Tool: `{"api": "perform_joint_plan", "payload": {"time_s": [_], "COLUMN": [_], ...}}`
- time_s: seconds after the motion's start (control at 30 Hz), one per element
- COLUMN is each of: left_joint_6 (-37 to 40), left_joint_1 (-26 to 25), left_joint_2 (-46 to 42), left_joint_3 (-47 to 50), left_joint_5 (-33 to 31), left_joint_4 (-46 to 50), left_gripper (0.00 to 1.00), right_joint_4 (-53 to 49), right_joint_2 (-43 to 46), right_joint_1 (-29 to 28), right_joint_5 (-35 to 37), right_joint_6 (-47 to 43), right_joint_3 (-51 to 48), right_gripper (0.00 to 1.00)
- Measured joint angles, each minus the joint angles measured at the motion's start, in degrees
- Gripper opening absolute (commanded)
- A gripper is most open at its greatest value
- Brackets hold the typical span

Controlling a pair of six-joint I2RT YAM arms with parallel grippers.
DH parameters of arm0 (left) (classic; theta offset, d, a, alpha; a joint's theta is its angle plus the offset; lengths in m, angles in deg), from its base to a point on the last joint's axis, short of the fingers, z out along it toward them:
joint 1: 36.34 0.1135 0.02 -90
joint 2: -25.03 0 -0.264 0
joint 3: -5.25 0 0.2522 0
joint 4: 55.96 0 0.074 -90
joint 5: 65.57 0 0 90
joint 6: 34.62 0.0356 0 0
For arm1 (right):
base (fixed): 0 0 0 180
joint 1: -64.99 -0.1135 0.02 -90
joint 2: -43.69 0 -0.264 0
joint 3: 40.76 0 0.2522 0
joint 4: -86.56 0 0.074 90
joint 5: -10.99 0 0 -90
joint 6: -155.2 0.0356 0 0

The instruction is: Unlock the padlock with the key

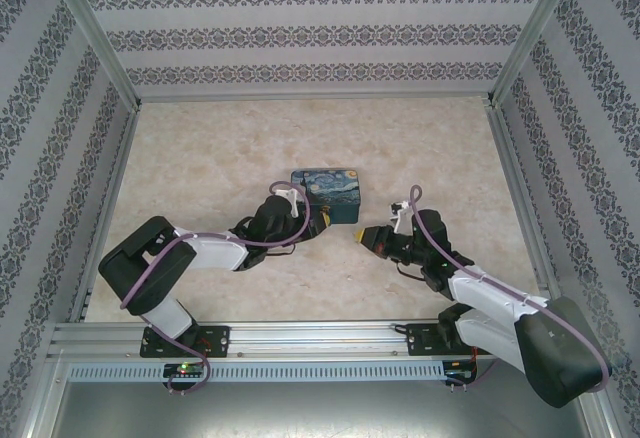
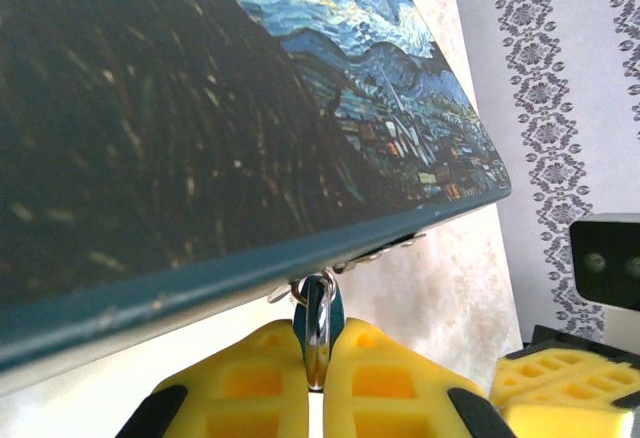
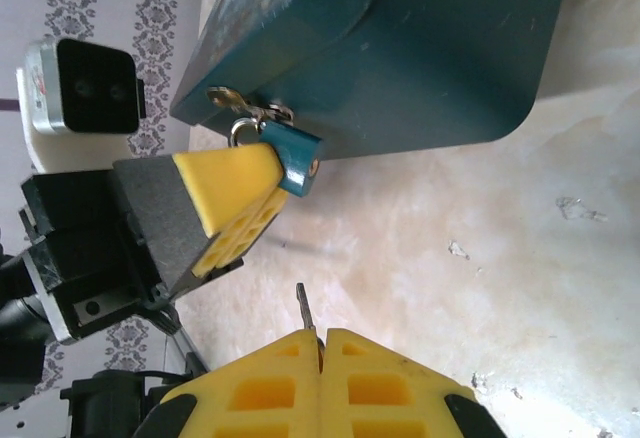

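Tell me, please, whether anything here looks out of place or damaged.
Nothing serious stands out. The padlock hangs from the hasp of the box, pinched by the jaws of the left gripper; the key pokes from the jaws of the right gripper, apart from it. Only a few pale flecks mark the table.

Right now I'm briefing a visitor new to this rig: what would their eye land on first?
The Starry Night box mid-table stands out first. At its latch hangs the small blue padlock, pinched by the left gripper, while the right gripper holds the key just short of it.
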Motion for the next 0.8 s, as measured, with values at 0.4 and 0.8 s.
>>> {"api": "perform_joint_plan", "payload": {"time_s": [0.4,0.8], "left_joint_6": [-7.06,-13.4], "left_joint_1": [1.14,1.42], "left_joint_2": [0.48,0.79], "left_joint_3": [1.18,1.99], "left_joint_5": [3.04,4.2], "left_joint_4": [-5.53,-10.1], "left_gripper": [0.0,0.0], "right_joint_4": [3.8,6.69], "right_joint_2": [-3.76,-7.87], "right_joint_1": [-4.07,-5.09], "right_joint_5": [5.66,8.83], "right_joint_6": [3.78,6.99], "right_joint_3": [0.02,1.38], "right_gripper": [0.0,0.0]}}
